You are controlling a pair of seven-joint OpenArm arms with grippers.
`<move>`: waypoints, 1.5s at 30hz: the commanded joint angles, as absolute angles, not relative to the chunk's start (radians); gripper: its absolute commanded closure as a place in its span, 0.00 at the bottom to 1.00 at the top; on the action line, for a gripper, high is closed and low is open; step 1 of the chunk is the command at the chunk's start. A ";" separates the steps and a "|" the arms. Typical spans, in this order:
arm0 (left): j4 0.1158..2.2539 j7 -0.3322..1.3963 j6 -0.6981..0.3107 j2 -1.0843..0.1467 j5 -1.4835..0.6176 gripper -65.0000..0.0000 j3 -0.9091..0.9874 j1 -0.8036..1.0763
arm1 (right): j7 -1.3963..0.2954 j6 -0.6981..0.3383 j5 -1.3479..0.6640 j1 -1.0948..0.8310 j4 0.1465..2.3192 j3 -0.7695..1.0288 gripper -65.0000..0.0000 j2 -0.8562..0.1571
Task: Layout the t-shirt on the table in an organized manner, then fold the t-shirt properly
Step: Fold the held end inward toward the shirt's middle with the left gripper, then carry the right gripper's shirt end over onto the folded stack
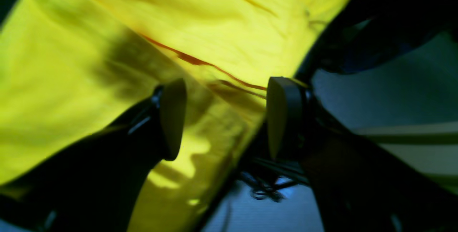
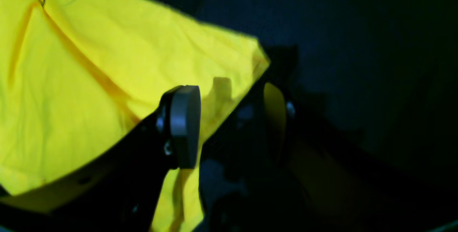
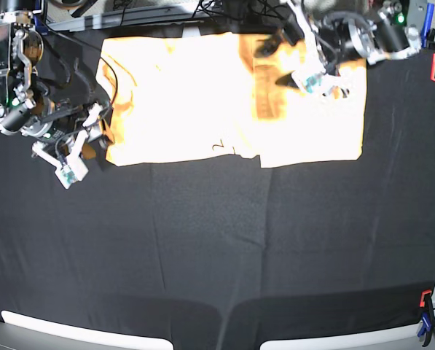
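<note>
The t-shirt (image 3: 232, 98) lay spread on the black bench (image 3: 217, 248). The left gripper (image 1: 222, 117) and the right gripper (image 2: 232, 124) both gaped, grasping nothing.

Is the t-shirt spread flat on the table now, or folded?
Partly folded: the t-shirt lies on the table with one side flap turned over it.

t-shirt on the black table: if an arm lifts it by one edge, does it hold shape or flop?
Likely flops: the t-shirt is thin cloth with creases and a folded-over layer showing in the left wrist view. Probably light, so one edge lifts easily and the rest drapes. It may drag or bunch on the cloth-covered table rather than slide cleanly.
</note>
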State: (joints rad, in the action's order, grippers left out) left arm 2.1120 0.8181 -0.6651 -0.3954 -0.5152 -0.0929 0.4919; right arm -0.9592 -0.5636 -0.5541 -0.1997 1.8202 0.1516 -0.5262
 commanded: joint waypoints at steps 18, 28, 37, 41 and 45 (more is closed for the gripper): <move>1.867 0.679 -0.614 -0.402 -0.521 0.47 0.301 0.336 | -1.119 -0.603 -0.797 -0.191 1.530 0.315 0.57 -0.540; 1.757 0.679 -0.614 -0.402 -0.524 0.47 0.301 0.296 | -1.108 -0.569 -0.796 -0.197 1.523 0.179 0.57 -0.476; 1.757 0.664 -0.614 -0.402 -0.524 0.47 0.301 0.296 | -1.119 -0.592 -0.794 -0.197 1.523 0.176 0.57 -0.378; 1.757 0.661 -0.614 -0.402 -0.524 0.47 0.301 0.296 | -1.119 -0.601 -0.793 -0.200 1.525 0.176 0.57 -0.357; 1.757 0.661 -0.614 -0.402 -0.524 0.47 0.301 0.296 | -1.119 -0.619 -0.785 -0.202 1.525 0.175 0.62 -0.341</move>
